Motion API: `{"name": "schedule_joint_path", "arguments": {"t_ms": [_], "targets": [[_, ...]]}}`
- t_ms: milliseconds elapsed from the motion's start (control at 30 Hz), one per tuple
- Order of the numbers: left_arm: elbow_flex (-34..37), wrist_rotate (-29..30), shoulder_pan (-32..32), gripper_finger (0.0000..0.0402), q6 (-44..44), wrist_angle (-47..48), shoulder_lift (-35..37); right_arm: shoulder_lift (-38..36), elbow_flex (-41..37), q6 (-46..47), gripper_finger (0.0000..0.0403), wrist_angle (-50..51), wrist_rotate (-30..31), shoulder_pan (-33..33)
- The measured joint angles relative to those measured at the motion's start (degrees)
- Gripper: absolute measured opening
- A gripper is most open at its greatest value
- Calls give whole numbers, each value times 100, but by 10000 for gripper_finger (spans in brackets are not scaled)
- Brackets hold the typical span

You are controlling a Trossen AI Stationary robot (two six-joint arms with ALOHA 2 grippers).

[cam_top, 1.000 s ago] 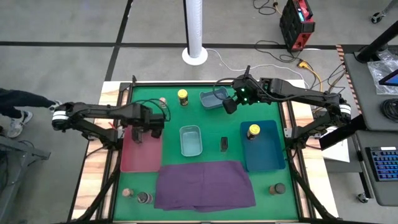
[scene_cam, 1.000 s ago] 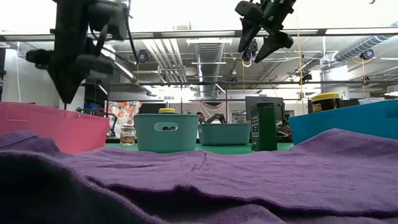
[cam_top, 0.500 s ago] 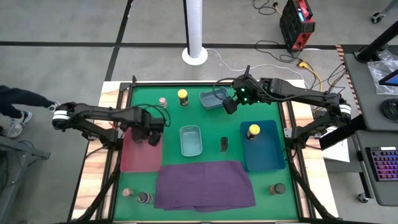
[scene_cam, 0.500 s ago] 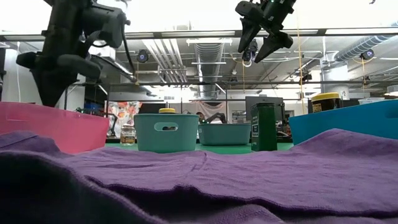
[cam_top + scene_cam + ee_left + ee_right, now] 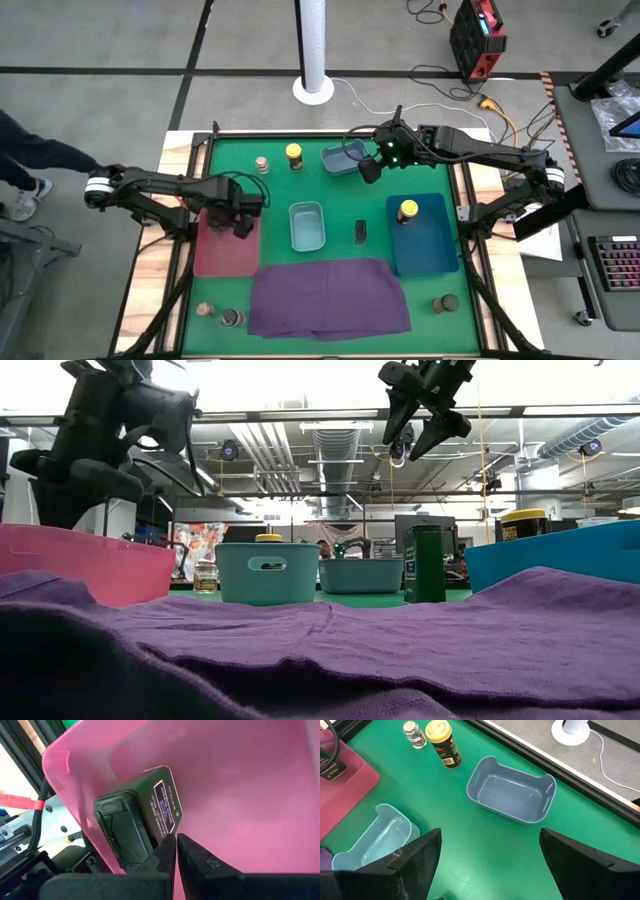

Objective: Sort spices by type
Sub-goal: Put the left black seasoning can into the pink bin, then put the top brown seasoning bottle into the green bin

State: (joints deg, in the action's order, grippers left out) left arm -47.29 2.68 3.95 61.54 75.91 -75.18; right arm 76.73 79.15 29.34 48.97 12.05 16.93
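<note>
My left claw (image 5: 176, 851) is pressed together over the pink tray (image 5: 225, 248), beside a dark tin (image 5: 142, 815). My right claw (image 5: 487, 865) hangs spread above the grey bin (image 5: 512, 790), upper centre.

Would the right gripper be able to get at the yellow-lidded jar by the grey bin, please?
Probably yes: the right gripper hangs open above the table, and the jar stands clear, with only the grey bin between them.

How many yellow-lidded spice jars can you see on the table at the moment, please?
2. One yellow-lidded jar stands on the green mat at the far side, left of the grey-blue bin. The other stands inside the blue tray on the right. None else shows.
</note>
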Motion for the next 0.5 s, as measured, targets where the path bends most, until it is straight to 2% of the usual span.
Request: {"name": "schedule_joint_path", "arguments": {"t_ms": [267, 367, 500], "targets": [[-286, 130, 7, 1, -95, -16, 41, 0, 0, 11, 333, 0, 0, -2], [-633, 260, 7, 1, -177, -27, 67, 0, 0, 15, 331, -2, 0, 0], [-1285, 393, 91, 1, -700, -68, 70, 0, 0, 22, 326, -2, 0, 0]]}}
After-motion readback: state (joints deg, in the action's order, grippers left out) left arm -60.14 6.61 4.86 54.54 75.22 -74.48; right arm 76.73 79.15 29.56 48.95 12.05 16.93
